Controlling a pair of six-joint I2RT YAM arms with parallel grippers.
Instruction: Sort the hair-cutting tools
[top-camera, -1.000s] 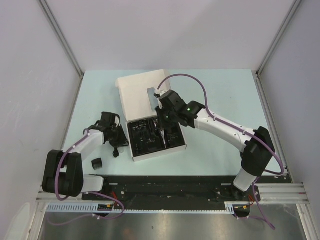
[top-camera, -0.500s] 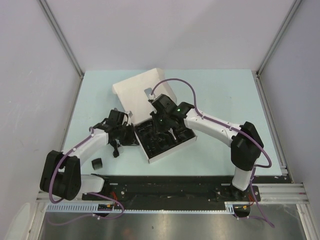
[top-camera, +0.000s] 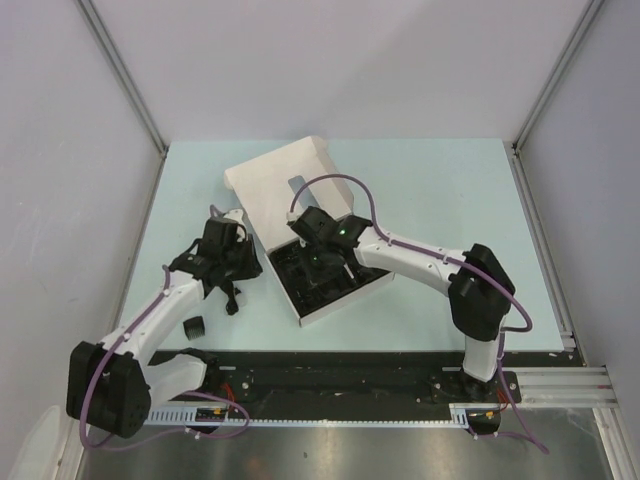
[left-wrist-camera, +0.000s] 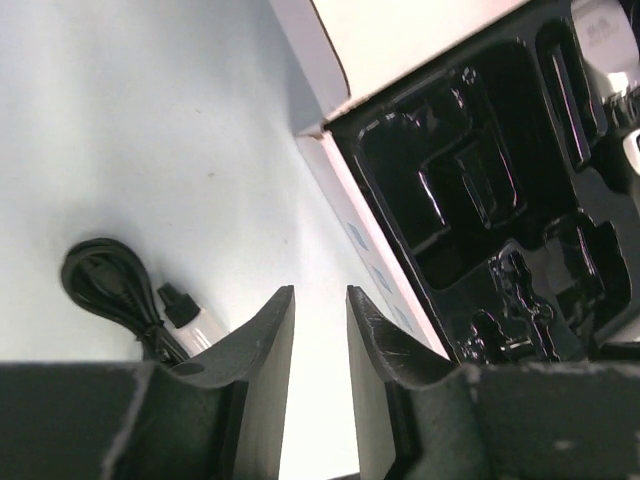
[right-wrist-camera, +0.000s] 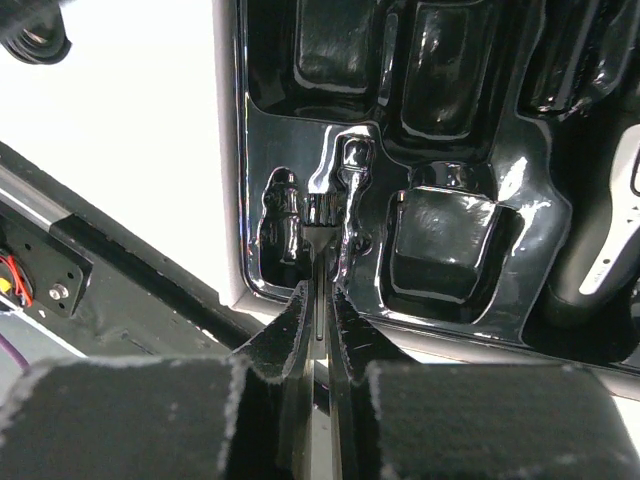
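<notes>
**Q:** What does the top view give you?

**Me:** The box (top-camera: 275, 180) lies open and skewed in the middle of the desk (top-camera: 450, 200), with its black tray (top-camera: 300, 285) facing up. My right hand (top-camera: 323, 262) is down over the tray. My left hand (top-camera: 226, 262) is just beside the box's left wall. The cable (top-camera: 232, 300) lies outside the box on that side, close to the wall. One guard (top-camera: 193, 327) lies farther from the box, towards the arm bases. I judge both are yet to be sorted.

**Q:** And the left wrist?

**Me:** Its fingers (left-wrist-camera: 270, 340) stand a narrow gap apart with only bare desk between them, so that hand has hold of nothing. The cable is coiled to the left of the box corner, apart from the fingers. I take it the hand is placed on that side of the box to go for the cable.

**Q:** Right wrist?

**Me:** That hand is pinched tight on the thin stem of the brush (right-wrist-camera: 320, 235). The brush head sits over a narrow moulded channel by the tray rim nearest the camera. Gripping it by the tail lets the head go into the slot first, I think. I can't tell whether it is fully seated. The clipper (right-wrist-camera: 605, 250) lies inside the box, in a long recess further along the tray from the brush.
</notes>
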